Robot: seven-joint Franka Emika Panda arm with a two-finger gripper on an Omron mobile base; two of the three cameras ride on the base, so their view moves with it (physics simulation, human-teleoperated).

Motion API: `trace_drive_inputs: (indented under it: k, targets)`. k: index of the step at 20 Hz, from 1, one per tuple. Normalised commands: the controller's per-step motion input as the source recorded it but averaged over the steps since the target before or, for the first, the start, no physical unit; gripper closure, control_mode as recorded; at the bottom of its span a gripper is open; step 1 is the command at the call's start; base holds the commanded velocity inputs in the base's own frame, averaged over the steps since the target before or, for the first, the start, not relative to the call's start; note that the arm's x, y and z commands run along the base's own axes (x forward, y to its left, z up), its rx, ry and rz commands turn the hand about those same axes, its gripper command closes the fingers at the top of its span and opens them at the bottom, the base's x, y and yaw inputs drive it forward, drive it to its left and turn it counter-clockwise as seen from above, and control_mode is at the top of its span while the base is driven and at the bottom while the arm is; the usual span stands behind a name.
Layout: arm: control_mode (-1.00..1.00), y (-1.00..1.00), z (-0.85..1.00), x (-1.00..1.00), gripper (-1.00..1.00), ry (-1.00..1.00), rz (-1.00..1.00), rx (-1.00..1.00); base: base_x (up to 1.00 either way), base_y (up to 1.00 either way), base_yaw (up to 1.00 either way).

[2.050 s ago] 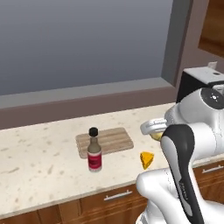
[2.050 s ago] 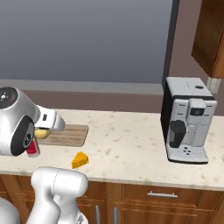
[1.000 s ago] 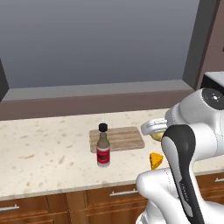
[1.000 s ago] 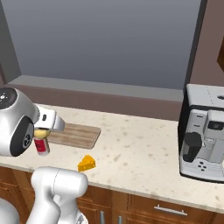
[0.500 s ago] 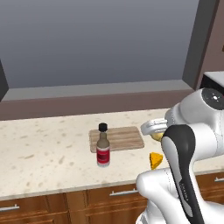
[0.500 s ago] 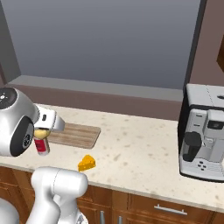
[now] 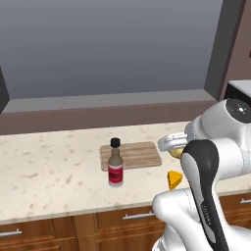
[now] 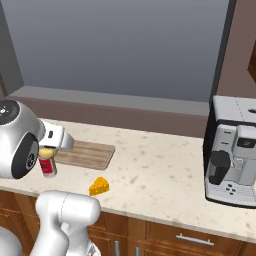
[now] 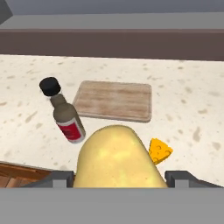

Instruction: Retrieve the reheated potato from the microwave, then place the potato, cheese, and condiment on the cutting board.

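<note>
Gripper [image 9: 117, 177] grasps the lumpy pale-yellow potato [image 9: 117, 159] above the speckled surface [image 9: 188, 96]; light-brown wooden cutting board [image 9: 114, 100] bare.

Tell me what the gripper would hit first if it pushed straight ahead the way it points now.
Probably the counter near the cutting board: the gripper, shut on the potato, points down at it. Depth is unclear.
</note>
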Motion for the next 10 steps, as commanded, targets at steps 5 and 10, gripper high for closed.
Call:
trace_drive_inputs:
  k: [5, 10]
  targets:
    - [-1.0, -0.01, -0.03, 0.11, 1.0, 0.01, 0.0, 0.0, 0.0, 0.0, 0.0]
    - [-1.0, -0.11, -0.06, 0.52, 1.0, 0.01, 0.03, 0.01, 0.0, 0.0, 0.0]
